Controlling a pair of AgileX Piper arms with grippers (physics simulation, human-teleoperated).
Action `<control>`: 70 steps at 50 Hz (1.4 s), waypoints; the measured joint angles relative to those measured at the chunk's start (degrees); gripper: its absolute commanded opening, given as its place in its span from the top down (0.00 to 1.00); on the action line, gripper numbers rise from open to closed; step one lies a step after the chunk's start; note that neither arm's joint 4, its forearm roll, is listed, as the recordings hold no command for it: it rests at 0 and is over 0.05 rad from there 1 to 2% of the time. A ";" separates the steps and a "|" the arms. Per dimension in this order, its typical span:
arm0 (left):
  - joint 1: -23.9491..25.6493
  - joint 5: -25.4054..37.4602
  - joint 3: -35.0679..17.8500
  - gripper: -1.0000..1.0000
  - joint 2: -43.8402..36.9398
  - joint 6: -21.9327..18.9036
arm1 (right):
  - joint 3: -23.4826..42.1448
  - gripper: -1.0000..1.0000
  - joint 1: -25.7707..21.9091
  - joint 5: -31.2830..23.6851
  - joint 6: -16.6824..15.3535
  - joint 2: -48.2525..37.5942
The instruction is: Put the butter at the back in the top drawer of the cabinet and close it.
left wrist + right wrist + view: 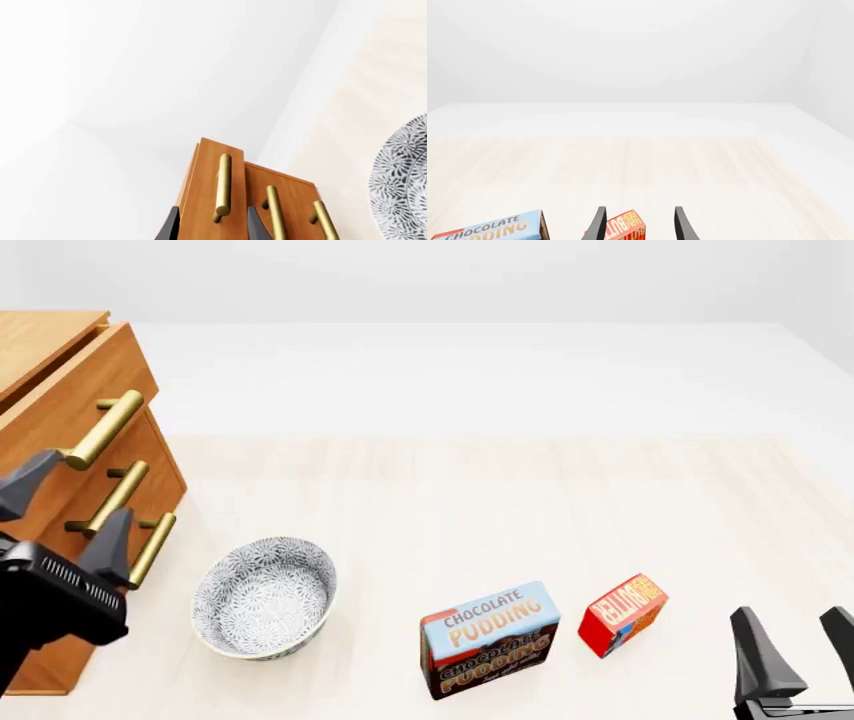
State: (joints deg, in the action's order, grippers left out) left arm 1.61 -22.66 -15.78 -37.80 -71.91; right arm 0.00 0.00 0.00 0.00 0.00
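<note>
Lying just ahead of spread right gripper (637, 225): butter (626, 227)

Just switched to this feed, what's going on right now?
The left gripper is open just short of the brass bar handle of the light-brown wooden cabinet's top drawer, which stands slightly out. The right gripper hangs open, empty, near the small red-orange butter box, which sits on the table beside the pudding box.
</note>
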 measured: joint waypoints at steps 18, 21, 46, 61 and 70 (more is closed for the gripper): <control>-0.68 -3.03 -0.66 0.00 -3.71 -0.26 | 0.00 0.00 0.00 0.00 0.00 0.00; -0.72 -3.60 -0.73 0.00 -4.41 -0.31 | 0.00 0.00 0.00 0.00 0.00 0.00; -1.37 -6.67 -1.20 0.00 -8.39 -1.39 | 0.00 0.00 0.00 0.00 0.00 0.00; -2.07 -7.67 -1.61 0.00 -9.73 -1.74 | 0.00 0.00 0.00 0.00 0.00 0.00; -2.78 -8.73 -1.36 0.00 -10.90 -2.06 | 0.00 0.00 0.00 0.00 0.00 0.00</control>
State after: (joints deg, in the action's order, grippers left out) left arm -1.18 -31.39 -17.15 -48.71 -73.98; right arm 0.00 0.00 0.00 0.00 0.00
